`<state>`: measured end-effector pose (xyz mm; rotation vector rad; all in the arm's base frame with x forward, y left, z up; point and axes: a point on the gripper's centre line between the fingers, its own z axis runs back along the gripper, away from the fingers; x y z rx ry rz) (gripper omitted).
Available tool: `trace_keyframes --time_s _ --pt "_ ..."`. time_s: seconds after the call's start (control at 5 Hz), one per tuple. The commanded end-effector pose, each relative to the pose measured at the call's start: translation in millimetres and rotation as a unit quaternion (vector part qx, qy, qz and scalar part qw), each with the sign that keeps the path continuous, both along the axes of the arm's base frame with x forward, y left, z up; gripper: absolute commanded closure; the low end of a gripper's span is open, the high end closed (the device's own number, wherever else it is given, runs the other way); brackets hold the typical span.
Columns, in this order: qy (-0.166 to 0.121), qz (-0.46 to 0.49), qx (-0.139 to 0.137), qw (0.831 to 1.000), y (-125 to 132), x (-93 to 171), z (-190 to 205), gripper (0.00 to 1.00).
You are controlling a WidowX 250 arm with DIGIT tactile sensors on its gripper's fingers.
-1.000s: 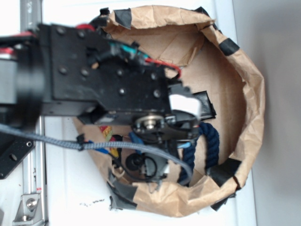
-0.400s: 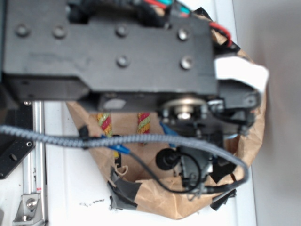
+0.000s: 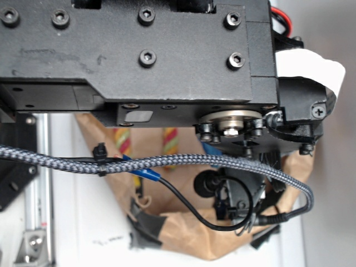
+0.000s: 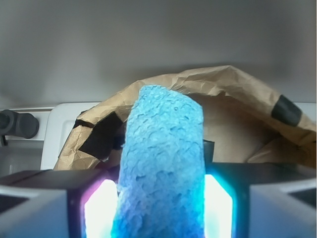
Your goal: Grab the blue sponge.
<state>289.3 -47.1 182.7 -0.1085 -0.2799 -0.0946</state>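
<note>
Your gripper (image 4: 161, 208) is clamped on the blue sponge (image 4: 161, 168): in the wrist view the porous block stands upright between the two glowing finger pads (image 4: 100, 210), pressed on both sides, its rounded top end rising clear above them. The sponge is off the bottom of the container and hangs in front of the brown paper bag (image 4: 233, 94), whose crumpled rim arches behind it. Black tape patches (image 4: 286, 110) sit on that rim, and another dark patch shows on the bag's left wall.

In the exterior view you see little of the container's inside, because the black arm housing (image 3: 139, 55) fills the upper frame and covers most of the bag (image 3: 189, 233). Only the lower edge of the bag is open to you. There, two striped red-yellow-green rope ends (image 3: 169, 142) lie against the paper just under the housing. You cannot tell from this view what else is in the bag. A braided grey cable (image 3: 67, 161) crosses in front of it, tied with a black clip, and loops down to the right. The sponge itself is hidden in this view.
</note>
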Motion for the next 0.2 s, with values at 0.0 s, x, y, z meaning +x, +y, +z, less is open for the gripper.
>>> trace_keyframes --time_s 0.0 --pt "-0.017 0.007 0.014 1.0 -4.5 -0.6 13.1 1.0"
